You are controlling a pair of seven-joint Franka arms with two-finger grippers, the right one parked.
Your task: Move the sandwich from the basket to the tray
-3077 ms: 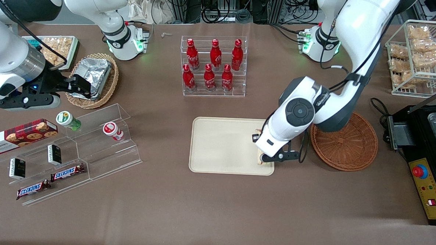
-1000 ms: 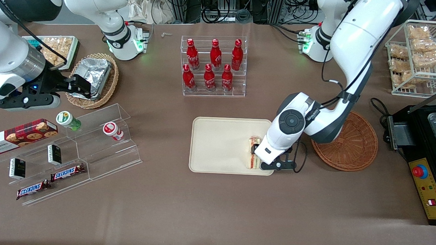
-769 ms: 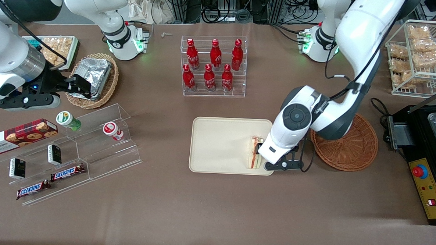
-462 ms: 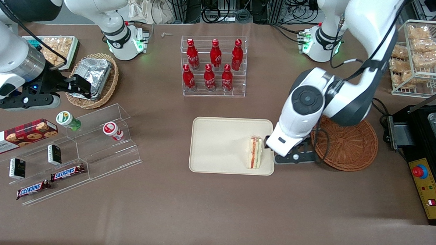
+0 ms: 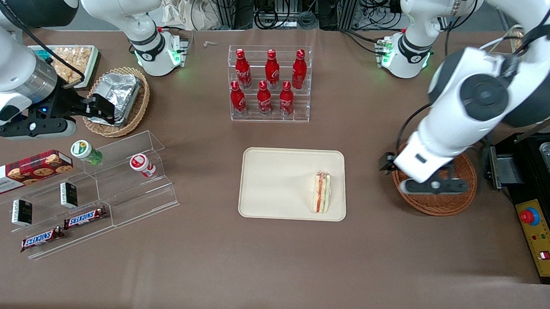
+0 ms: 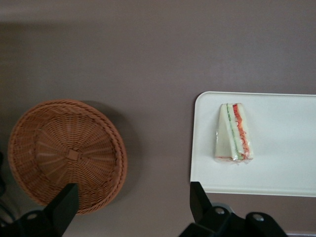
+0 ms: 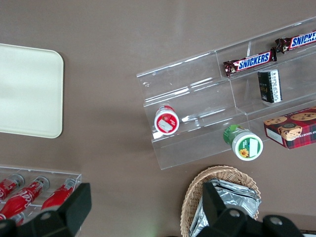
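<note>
The sandwich (image 5: pixel 321 192) is a pale wedge with red and green layers. It lies on the cream tray (image 5: pixel 274 182), close to the tray's short edge nearest the basket. It also shows in the left wrist view as the sandwich (image 6: pixel 234 132) on the tray (image 6: pixel 281 148). The reddish-brown basket (image 5: pixel 440 203) is empty, and the working arm covers part of it. My gripper (image 5: pixel 388 165) is raised above the table between tray and basket, at the basket's rim. The wrist view shows the gripper (image 6: pixel 132 202) open, with only bare table and part of the basket between its fingers (image 6: pixel 66 205).
An acrylic rack of red bottles (image 5: pixel 268 84) stands farther from the camera than the tray. Stepped clear shelves (image 5: pixel 116 184) with snacks and a tan basket holding a foil packet (image 5: pixel 117 99) lie toward the parked arm's end. A black box with a red button (image 5: pixel 530 216) sits beside the basket.
The gripper let go of the sandwich on the tray, then rose and swung away toward the basket. The sandwich stays where it was set down.
</note>
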